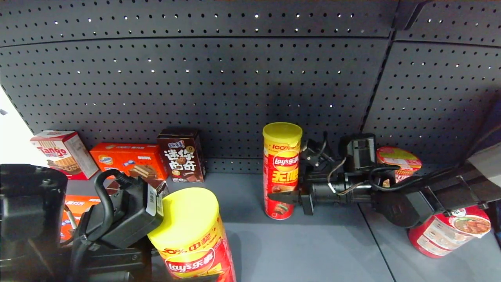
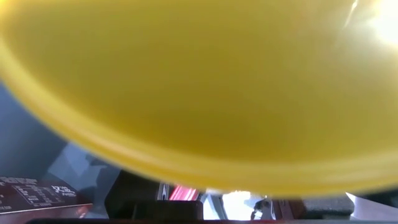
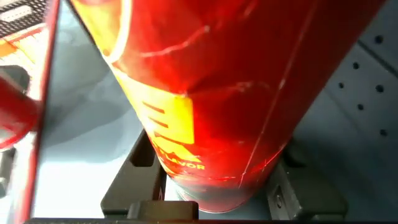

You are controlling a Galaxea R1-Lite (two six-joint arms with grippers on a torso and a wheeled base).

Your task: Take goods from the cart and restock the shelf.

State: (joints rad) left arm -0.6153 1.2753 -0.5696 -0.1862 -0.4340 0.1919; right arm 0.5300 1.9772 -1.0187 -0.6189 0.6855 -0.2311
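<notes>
The right hand (image 1: 291,197) comes in from the right side of the grey metal shelf (image 1: 313,250). Its dark fingers (image 1: 282,197) are around the lower part of a tall red cardboard crisp can with a yellow plastic lid (image 1: 282,168). This crisp can stands upright near the middle of the shelf, a little before the back edge. The fingers lie close against it (the right wrist view shows them at both sides of its foot), so I judge the grip closed on it.

The step in hand seems to be the moving of this can. The next move calls for keeping the hand closed and drawing it forward level, because a tall narrow can tips easily.

A second can (image 1: 191,235) of the same kind hangs tilted at the shelf's front left corner, by the left hand (image 1: 188,276), which holds it. It will need a free place beside the first one.
</notes>
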